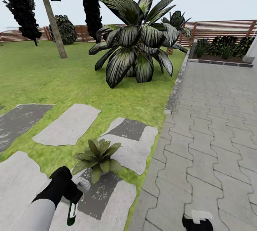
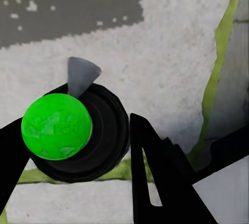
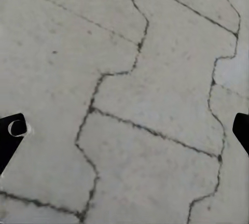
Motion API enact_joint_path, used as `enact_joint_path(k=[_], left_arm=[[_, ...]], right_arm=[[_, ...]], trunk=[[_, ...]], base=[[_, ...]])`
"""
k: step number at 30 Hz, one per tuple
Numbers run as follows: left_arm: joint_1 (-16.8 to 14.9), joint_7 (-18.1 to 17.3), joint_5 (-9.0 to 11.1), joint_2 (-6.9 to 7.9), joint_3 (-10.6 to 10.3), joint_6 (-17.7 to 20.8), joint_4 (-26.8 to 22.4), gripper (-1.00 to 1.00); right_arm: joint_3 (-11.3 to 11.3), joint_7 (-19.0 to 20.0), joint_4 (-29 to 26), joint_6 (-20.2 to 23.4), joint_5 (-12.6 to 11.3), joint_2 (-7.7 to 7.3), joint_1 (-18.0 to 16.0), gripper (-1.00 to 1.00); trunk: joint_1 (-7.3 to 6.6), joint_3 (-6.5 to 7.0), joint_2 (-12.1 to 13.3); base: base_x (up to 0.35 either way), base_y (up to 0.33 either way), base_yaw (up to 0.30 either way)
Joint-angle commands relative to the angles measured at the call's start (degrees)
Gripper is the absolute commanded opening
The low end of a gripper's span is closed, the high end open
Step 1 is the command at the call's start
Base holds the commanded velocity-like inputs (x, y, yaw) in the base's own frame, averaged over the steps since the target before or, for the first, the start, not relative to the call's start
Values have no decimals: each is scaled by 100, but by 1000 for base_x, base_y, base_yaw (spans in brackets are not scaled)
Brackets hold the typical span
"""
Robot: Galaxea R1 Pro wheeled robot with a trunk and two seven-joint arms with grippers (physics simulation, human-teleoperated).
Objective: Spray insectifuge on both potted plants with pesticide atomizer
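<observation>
One potted plant (image 1: 98,157), a low rosette of pointed green leaves, stands on a pale stepping stone (image 1: 134,149) near the lawn's edge. The second potted plant is partly hidden behind the big striped plant. Just short of the first one, my left gripper (image 1: 69,192) is shut on the pesticide atomizer (image 1: 72,212), whose grey nozzle (image 1: 84,184) points toward the plant. In the left wrist view the atomizer (image 2: 78,130) shows a bright green cap on a black body, with black fingers (image 2: 155,172) on either side. My right gripper (image 1: 197,221) hangs open over the paving, with nothing between its fingertips (image 3: 13,133).
A big striped-leaved plant (image 1: 139,45) grows on the lawn (image 1: 43,77) ahead. A grey kerb (image 1: 176,84) splits the grass from the interlocking paving (image 1: 214,134) on the right. A slatted fence (image 1: 221,29), dark trees (image 1: 21,6) and a planter bed (image 1: 223,47) stand at the back.
</observation>
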Motion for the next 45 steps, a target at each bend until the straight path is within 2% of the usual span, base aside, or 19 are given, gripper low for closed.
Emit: enact_joint_path(k=[1,4,6,8,9,10,11,12,13,14,15,16,20,25,30,37,45], left_arm=[[-27,-134,-58,-6,-2,40,-3,-100],[-147,-530,-115,43,-30,80,4,-100],[-363,-880,-356,95,-67,228,29,-100],[-516,-1264,-794,122,-84,331,61,-100],[-570,-1556,-1166,113,-85,357,61,-100],[-621,-1763,-1426,98,-87,367,57,-100],[-725,-2058,-1810,78,-89,375,54,-100],[-796,-2236,-2054,71,-89,378,51,-100],[-872,-2465,-2382,60,-88,381,42,-100],[-901,-2584,-2564,56,-89,382,36,-100],[-914,-2724,-2853,42,-90,381,27,-100],[-919,-2773,-2999,33,-86,382,22,-100],[-925,-2820,-3149,16,-76,390,5,-100],[-926,-2823,-3157,-1,-74,393,7,-100],[-902,-2774,-3167,-117,-80,393,21,-100],[-887,-2764,-3178,-126,-102,393,7,-100],[-882,-2763,-3188,-80,-120,393,-3,-100]], right_arm=[[-42,-26,11,-20,61,-2,-5,100],[-41,-26,11,-20,61,-4,-5,100],[-43,-26,11,-21,61,-4,-5,100],[-43,-26,11,-19,61,-3,-5,100],[-42,-26,11,-20,61,-5,-5,100],[-43,-26,11,-20,61,-6,-5,100],[-47,-26,11,-21,61,-6,-5,100],[-48,-26,11,-19,59,-6,-5,100],[-49,-26,11,-20,60,-6,-5,100],[-49,-23,11,-20,60,-10,-5,100],[-50,-19,11,-21,61,-21,-5,100],[-50,-18,11,-21,61,-31,-5,100],[-47,-17,11,-21,68,-49,-5,100],[-50,-9,11,-21,66,-50,-5,100],[-50,-16,11,-13,61,-50,-5,100],[-50,-25,11,-12,61,-42,-5,100],[-50,-33,11,-12,61,-33,-5,100]], trunk=[[0,-5,-2],[0,-5,-2],[0,-5,-2],[0,-5,-2],[0,-5,-2],[0,-5,-2],[0,-5,-2],[0,-5,-2],[0,-5,-2],[0,-5,-2],[0,-5,-2],[0,-5,-2],[0,-5,-2],[0,-5,-2],[0,-5,-2],[0,-5,-2],[0,-5,-2]], base=[[33,-17,272],[13,-7,272],[3,-1,272],[1,0,272],[0,0,272],[0,0,272],[0,0,232],[0,0,155],[0,0,80],[0,0,51],[0,0,21],[0,0,11],[15,-21,3],[132,-186,0],[145,-237,0],[30,-280,12],[0,-286,239]])
